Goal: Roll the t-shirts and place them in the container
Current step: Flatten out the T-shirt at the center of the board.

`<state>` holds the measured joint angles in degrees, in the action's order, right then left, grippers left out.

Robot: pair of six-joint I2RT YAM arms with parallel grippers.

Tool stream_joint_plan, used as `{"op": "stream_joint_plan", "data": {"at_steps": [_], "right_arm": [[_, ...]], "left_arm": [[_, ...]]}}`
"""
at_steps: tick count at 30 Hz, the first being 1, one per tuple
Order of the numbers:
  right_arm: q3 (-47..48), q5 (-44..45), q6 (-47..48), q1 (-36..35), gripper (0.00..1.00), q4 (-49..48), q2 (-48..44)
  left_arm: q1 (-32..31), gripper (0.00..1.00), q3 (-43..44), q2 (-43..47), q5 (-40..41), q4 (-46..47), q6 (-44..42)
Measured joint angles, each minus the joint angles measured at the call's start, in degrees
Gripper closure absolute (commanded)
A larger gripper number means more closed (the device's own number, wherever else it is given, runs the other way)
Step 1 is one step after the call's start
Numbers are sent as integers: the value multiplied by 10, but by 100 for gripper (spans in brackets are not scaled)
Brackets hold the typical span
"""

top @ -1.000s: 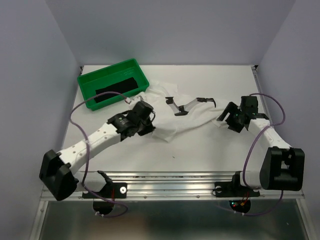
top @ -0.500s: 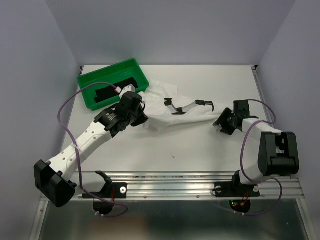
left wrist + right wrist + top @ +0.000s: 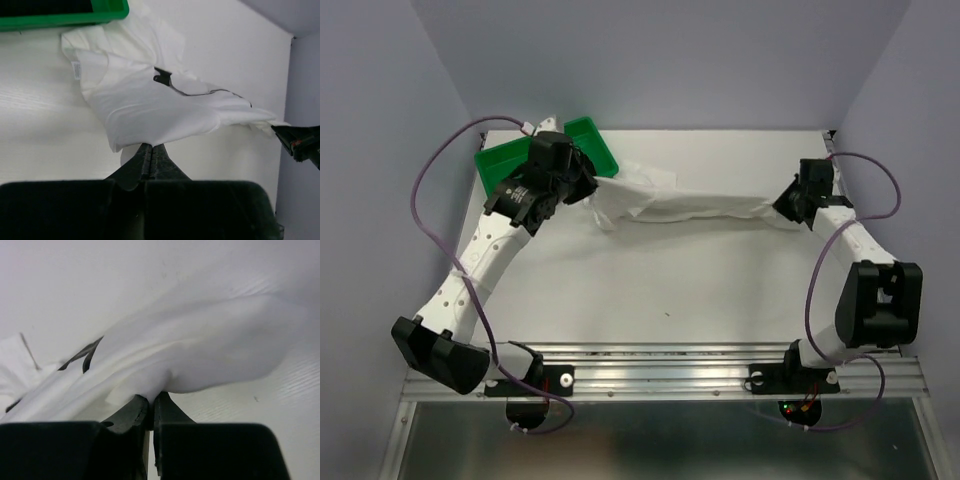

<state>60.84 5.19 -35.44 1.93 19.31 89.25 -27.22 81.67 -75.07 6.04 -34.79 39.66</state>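
Observation:
A white t-shirt [image 3: 690, 208] stretches in a long band across the back of the table between the two arms. My left gripper [image 3: 588, 195] is shut on its left end, beside the green tray. In the left wrist view the t-shirt [image 3: 150, 107] hangs from the closed left gripper [image 3: 151, 147]. My right gripper [image 3: 782, 208] is shut on the right end of the shirt. The right wrist view shows the cloth [image 3: 210, 350] pinched at the tips of the right gripper [image 3: 151, 401]. Thin dark marks show on the fabric [image 3: 162, 77].
A green tray [image 3: 500, 160] stands at the back left with something dark inside, partly hidden by the left arm. Its green rim [image 3: 60, 17] shows in the left wrist view. Purple cables loop off both arms. Walls close in the left, back and right sides.
The right gripper has shut on the shirt's right end and moved back and right. The left arm has swung back toward the tray with its end. The shirt is now pulled out long.

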Motion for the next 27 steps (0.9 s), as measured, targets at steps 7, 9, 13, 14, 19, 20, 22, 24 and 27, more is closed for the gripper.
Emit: {"op": "stream_joint_plan", "data": {"at_steps": [7, 9, 13, 14, 19, 20, 22, 24, 27], "right_arm": [[-5, 71, 29, 31, 99, 19, -178], [-23, 83, 33, 33, 99, 27, -210], [-65, 85, 35, 32, 88, 63, -233], [-75, 86, 36, 33, 63, 77, -237], [-100, 99, 35, 33, 25, 109, -243], [-105, 99, 33, 33, 25, 115, -243], [-116, 98, 29, 33, 25, 119, -244], [-133, 90, 25, 33, 26, 125, -248], [-148, 67, 22, 33, 28, 135, -259]], "left_arm": [[119, 100, 42, 26, -36, 5, -41], [146, 100, 42, 32, -48, 3, -50], [165, 100, 39, 40, -75, 1, -63], [165, 100, 37, 42, -85, 1, -66], [173, 100, 15, 45, -119, 4, -75], [174, 100, 5, 48, -126, 8, -76], [175, 100, -20, 58, -143, 11, -78], [176, 100, -60, 80, -158, 16, -83], [176, 100, -117, 114, -171, 14, -91]]}}
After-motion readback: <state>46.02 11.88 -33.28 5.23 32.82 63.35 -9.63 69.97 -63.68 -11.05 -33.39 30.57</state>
